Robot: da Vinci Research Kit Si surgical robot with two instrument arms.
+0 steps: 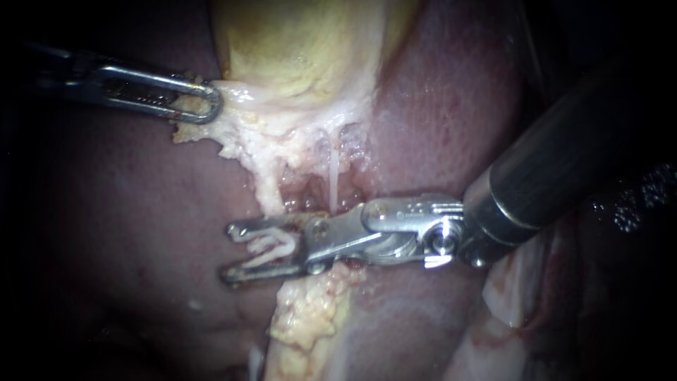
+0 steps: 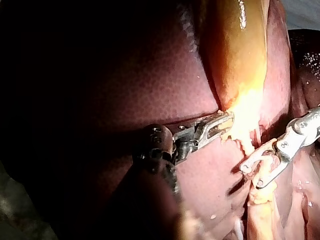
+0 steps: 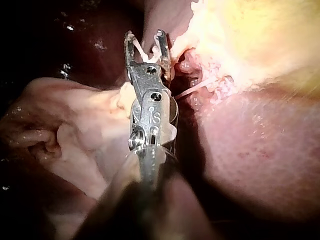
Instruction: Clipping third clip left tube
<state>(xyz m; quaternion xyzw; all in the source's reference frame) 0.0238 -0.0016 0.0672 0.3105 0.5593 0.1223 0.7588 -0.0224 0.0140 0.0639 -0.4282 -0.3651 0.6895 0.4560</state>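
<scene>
My left instrument [image 1: 209, 103] comes in from the upper left, its jaws shut on the pale fringe of tissue at the lower edge of the yellow gallbladder [image 1: 296, 49]. From that fringe the left tube [image 1: 259, 180], a pale fatty band, runs down toward my right instrument [image 1: 233, 252]. Its jaws stand open and point left, with a white clip [image 1: 271, 247] lying between them. The band continues below the jaws as lumpy yellow tissue [image 1: 310, 317]. In the right wrist view the open jaws [image 3: 146, 42] hold white material between them. The left wrist view shows both instruments [image 2: 220, 125] [image 2: 252, 175].
A thin white strand [image 1: 333, 176] hangs just right of the left tube. Dark red liver [image 1: 127, 212] surrounds the site. Pale folded tissue [image 1: 522, 296] lies under the right instrument's thick shaft [image 1: 564, 155], which fills the right side.
</scene>
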